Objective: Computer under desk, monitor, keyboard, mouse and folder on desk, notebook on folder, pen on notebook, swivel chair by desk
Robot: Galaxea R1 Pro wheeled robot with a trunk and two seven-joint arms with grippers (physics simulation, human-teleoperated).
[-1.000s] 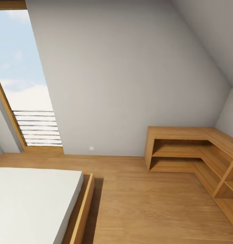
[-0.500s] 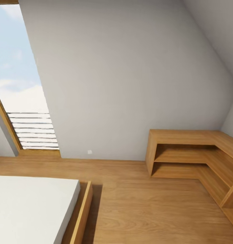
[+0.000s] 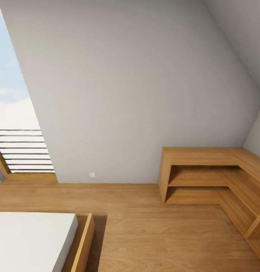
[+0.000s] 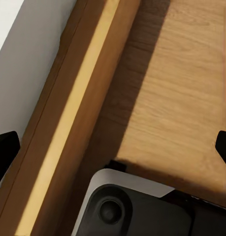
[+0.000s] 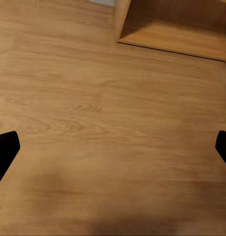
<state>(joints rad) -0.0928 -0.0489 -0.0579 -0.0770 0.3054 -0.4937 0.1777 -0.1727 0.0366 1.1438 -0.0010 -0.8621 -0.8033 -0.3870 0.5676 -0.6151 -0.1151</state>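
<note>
In transit. Head view: bed [image 3: 31,238] at 7 o'clock, low wood shelving [image 3: 205,173] at 4 o'clock, grey wall ahead. Desk and other task things not in sight. Left gripper [image 4: 113,147] and right gripper [image 5: 113,152] both apart, empty. Advice: keep arms tucked, steer wide of the bed frame.

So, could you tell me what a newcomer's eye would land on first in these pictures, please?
Probably the tall window at the head view's left, bright with sky and slatted at its base. Next, the L-shaped wooden shelf in the right corner, then the white bed at lower left on the wood floor. Both grippers hang open over that floor.
</note>
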